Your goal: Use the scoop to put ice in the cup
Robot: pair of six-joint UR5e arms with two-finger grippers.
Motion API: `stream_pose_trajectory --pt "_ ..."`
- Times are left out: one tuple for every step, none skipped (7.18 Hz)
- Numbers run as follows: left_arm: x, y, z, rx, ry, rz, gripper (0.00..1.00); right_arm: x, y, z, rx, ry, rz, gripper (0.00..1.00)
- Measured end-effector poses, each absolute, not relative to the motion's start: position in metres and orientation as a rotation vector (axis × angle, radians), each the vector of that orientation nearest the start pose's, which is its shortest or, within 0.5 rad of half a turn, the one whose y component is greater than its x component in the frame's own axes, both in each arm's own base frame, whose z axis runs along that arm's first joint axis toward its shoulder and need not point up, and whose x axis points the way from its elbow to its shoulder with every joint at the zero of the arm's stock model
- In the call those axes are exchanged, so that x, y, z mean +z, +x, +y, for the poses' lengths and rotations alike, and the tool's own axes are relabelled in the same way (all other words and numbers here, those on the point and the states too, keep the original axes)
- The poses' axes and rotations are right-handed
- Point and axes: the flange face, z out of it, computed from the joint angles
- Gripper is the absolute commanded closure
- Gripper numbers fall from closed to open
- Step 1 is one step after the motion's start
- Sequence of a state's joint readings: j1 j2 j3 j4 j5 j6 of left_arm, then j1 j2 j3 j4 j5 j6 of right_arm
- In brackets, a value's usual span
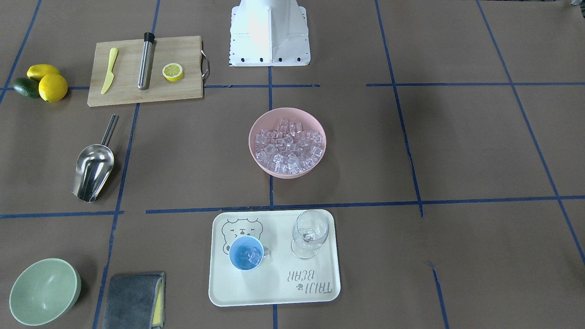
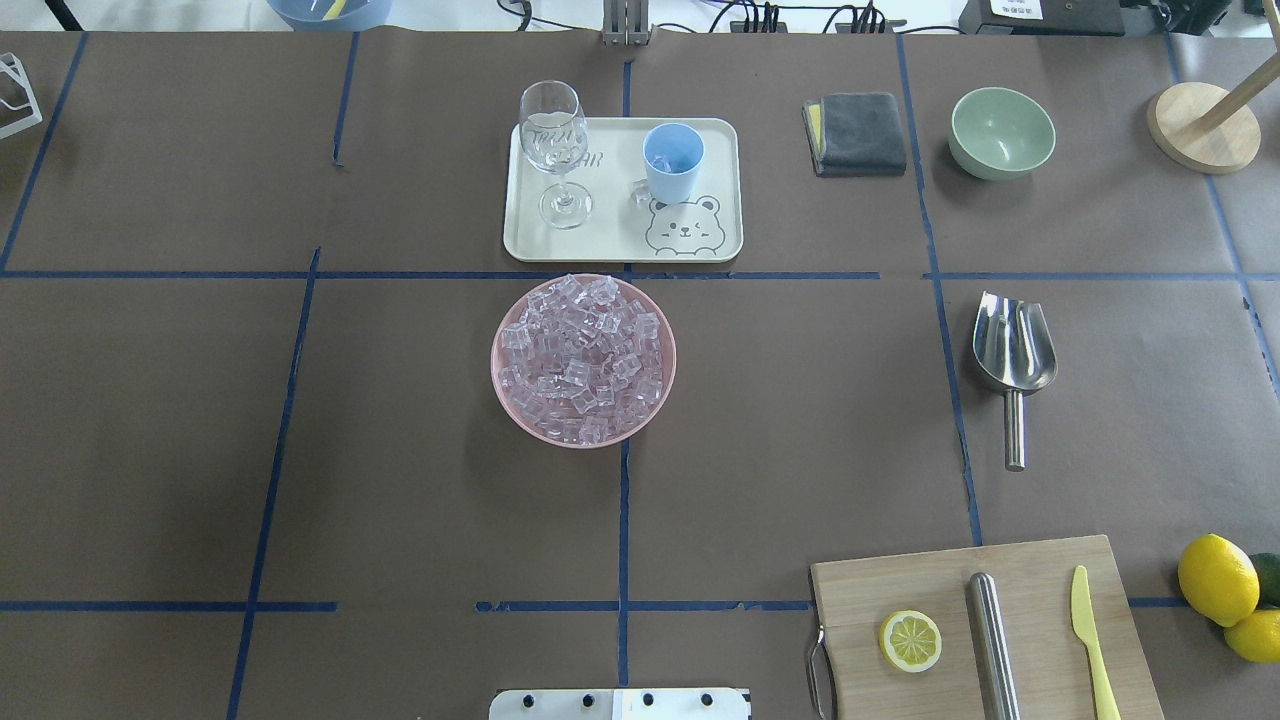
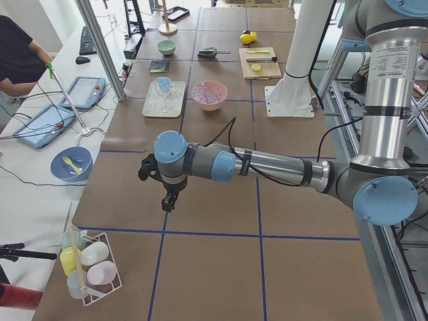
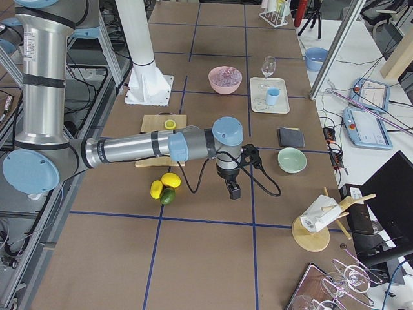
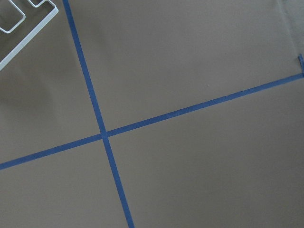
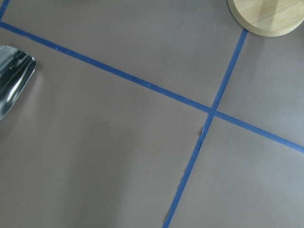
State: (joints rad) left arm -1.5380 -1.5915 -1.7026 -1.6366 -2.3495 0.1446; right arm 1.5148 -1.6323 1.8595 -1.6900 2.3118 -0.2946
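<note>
The ice (image 1: 288, 146) fills a pink bowl (image 2: 510, 400) at the table's middle. The light-blue cup (image 1: 247, 254) stands on a cream tray (image 1: 274, 292) and holds a few cubes; it also shows in the overhead view (image 2: 672, 160). The steel scoop (image 2: 1012, 350) lies flat on the table, apart from both grippers; its rim shows in the right wrist view (image 6: 12, 80). My left gripper (image 3: 169, 200) hangs over bare table far from the tray. My right gripper (image 4: 234, 192) hangs near the lemons. I cannot tell whether either is open or shut.
A wine glass (image 1: 310, 233) stands on the tray beside the cup. A cutting board (image 2: 900, 580) holds a lemon half (image 2: 910, 641), a steel cylinder (image 2: 993, 640) and a yellow knife (image 2: 1092, 640). A green bowl (image 2: 1001, 132), a grey cloth (image 2: 858, 132), lemons (image 2: 1217, 580) and a wooden stand (image 2: 1203, 127) are there too.
</note>
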Motion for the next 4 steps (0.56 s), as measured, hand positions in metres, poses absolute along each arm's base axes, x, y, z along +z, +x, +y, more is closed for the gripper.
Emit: stream_pose_trajectory --pt "0.579 -0.052 -0.515 0.249 0.251 0.685 0.0 0.555 0.048 -0.473 -0.415 0.156 -0.732 0.0" --pt "0.586 -0.054 -0.514 0.242 0.23 0.659 0.0 0.555 0.051 -0.473 -0.427 0.133 -0.738 0.0" --pt "0.593 -0.054 -0.509 0.226 0.183 0.668 0.0 0.558 0.052 -0.473 -0.425 0.118 -0.741 0.0" --pt "0.598 -0.054 -0.504 0.196 0.103 0.695 0.0 0.563 0.052 -0.473 -0.419 0.106 -0.742 0.0"
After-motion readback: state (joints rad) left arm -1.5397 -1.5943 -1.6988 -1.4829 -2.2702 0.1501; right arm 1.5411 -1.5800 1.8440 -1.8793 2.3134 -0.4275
